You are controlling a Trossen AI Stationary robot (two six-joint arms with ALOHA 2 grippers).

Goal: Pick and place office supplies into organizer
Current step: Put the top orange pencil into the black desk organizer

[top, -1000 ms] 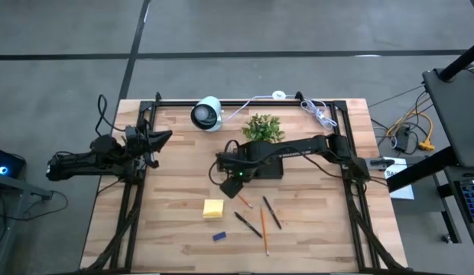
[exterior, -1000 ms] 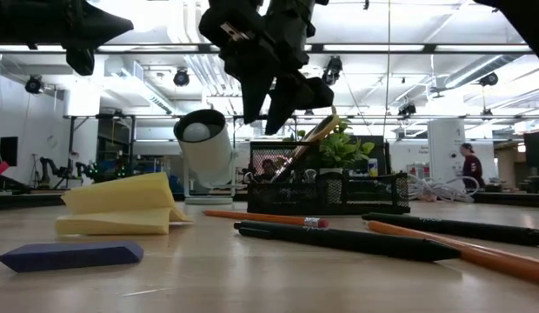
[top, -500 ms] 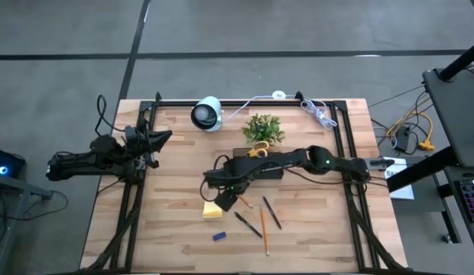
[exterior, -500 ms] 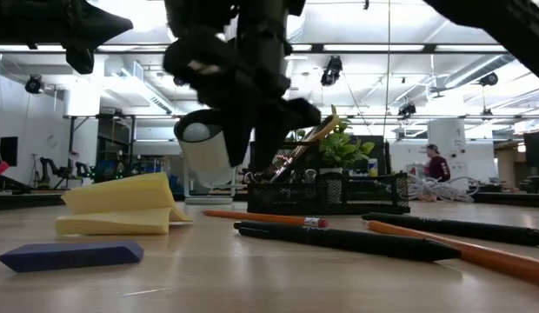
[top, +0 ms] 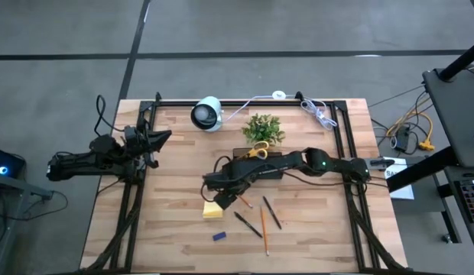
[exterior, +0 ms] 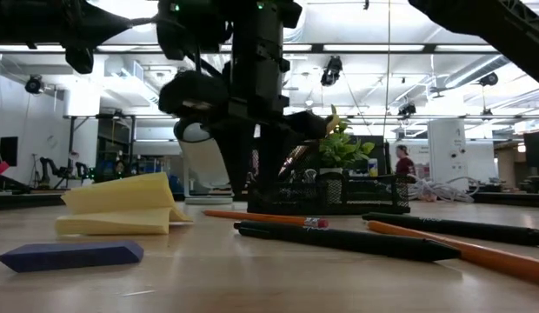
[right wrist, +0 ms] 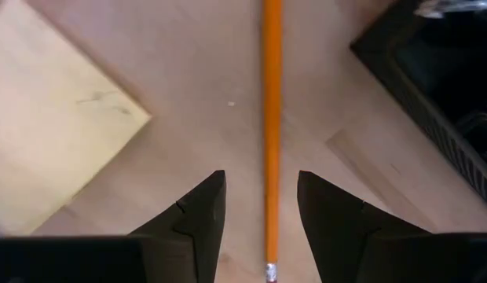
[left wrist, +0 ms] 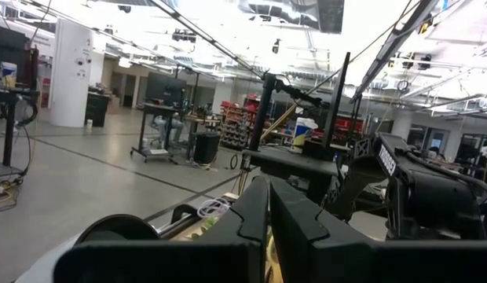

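Right gripper (right wrist: 261, 228) low over an orange pencil (right wrist: 271, 134)

Its fingers are spread, one each side of the pencil on the table, sticky-note pad (right wrist: 47, 118) just beside, organizer (top: 256, 162) farther back. Left gripper (left wrist: 269, 228), pressed together, waits at the table's left edge.

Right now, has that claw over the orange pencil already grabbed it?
No, the right gripper is open, with the orange pencil lying on the table in the gap between its two fingers.
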